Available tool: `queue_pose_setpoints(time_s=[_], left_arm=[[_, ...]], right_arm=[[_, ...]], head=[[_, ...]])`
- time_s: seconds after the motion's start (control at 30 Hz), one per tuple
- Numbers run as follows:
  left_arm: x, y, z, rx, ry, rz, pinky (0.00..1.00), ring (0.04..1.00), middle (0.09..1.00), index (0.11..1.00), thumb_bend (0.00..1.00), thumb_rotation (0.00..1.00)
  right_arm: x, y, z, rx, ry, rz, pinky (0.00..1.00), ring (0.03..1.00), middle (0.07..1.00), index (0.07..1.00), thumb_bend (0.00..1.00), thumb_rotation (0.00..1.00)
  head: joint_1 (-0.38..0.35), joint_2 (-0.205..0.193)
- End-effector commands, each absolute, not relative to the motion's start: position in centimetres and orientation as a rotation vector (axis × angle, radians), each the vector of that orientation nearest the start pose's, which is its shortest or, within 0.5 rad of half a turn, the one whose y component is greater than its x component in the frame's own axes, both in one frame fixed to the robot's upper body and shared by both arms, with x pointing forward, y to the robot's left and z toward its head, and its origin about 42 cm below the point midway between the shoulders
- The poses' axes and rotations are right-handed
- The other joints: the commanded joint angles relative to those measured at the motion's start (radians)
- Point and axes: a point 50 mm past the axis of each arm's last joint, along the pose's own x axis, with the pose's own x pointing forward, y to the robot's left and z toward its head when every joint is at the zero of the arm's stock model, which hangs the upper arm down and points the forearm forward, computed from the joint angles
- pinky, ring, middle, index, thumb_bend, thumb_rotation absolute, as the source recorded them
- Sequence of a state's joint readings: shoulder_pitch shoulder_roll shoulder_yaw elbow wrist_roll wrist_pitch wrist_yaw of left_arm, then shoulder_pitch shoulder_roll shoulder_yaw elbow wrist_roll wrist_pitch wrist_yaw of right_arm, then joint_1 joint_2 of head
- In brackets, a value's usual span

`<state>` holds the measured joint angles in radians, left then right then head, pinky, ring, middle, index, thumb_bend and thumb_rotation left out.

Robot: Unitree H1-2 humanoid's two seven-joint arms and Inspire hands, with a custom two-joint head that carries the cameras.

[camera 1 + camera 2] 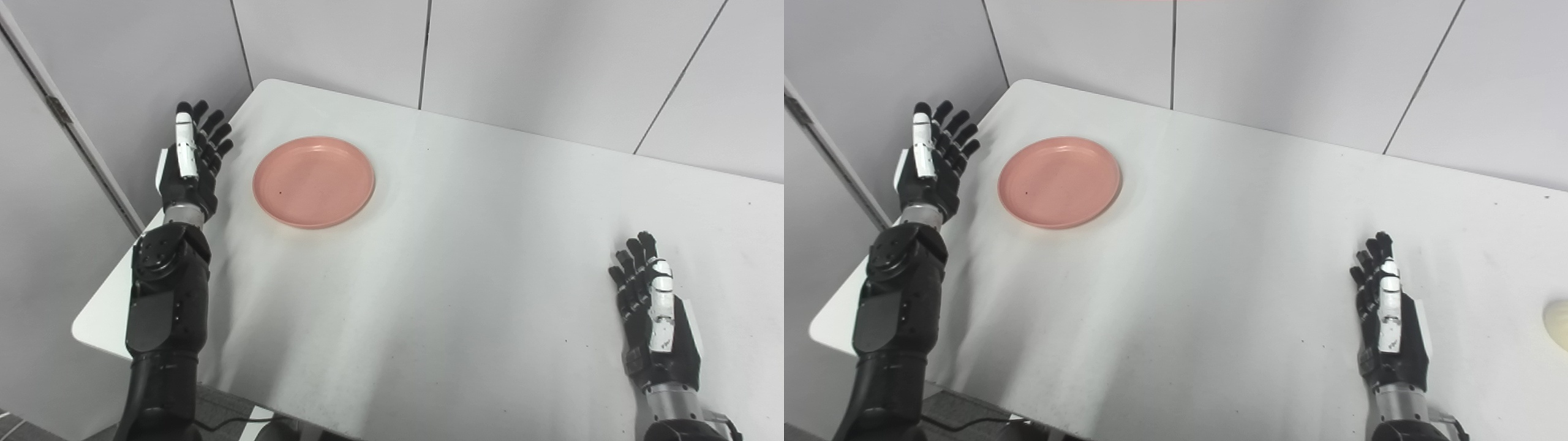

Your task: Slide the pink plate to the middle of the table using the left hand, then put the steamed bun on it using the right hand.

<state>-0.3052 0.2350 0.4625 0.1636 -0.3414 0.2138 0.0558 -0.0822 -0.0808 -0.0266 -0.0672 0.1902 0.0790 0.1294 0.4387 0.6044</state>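
Observation:
A round pink plate (313, 181) lies flat on the left part of the white table (465, 257). My left hand (191, 160) stands open just left of the plate, fingers straight and apart, a short gap from its rim. Over the table's right front, my right hand (653, 312) is open too, fingers stretched and holding nothing. A pale steamed bun (1557, 323) shows only at the right edge of the right eye view, to the right of my right hand; it lies outside the left eye view.
Grey wall panels (502, 55) close the back of the table. The table's left edge and rounded front-left corner (82, 327) lie beside my left forearm (164, 306), with a panel joint on the left wall (61, 110).

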Motion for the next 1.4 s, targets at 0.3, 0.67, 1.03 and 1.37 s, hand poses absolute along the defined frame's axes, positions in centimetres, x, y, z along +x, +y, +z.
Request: queue_pose_setpoints(time_s=[0.3,0.67,1.03,1.37], left_arm=[[36.1,39.2,16.0,-0.256,-0.078,0.378,0.92,0.901,0.905,0.908,0.50,1.00],[36.0,38.3,14.1,-0.300,-0.030,0.352,0.90,0.886,0.900,0.903,0.48,1.00],[36.5,36.0,12.9,-0.296,0.039,0.281,0.91,0.897,0.906,0.902,0.47,1.00],[36.7,33.6,12.2,-0.299,0.073,0.232,0.90,0.888,0.891,0.888,0.48,1.00]], right_arm=[[30.8,-23.1,14.0,0.103,-0.063,0.134,1.00,1.000,1.000,1.000,0.20,1.00],[30.9,-22.9,14.1,0.111,-0.068,0.143,1.00,1.000,1.000,1.000,0.21,1.00],[30.9,-22.8,14.0,0.116,-0.064,0.137,1.00,1.000,1.000,1.000,0.21,1.00],[31.0,-22.7,14.0,0.112,-0.058,0.140,1.00,1.000,1.000,1.000,0.22,1.00]], head=[[-0.003,0.009],[-0.006,0.010],[-0.014,0.017],[-0.027,0.021]])
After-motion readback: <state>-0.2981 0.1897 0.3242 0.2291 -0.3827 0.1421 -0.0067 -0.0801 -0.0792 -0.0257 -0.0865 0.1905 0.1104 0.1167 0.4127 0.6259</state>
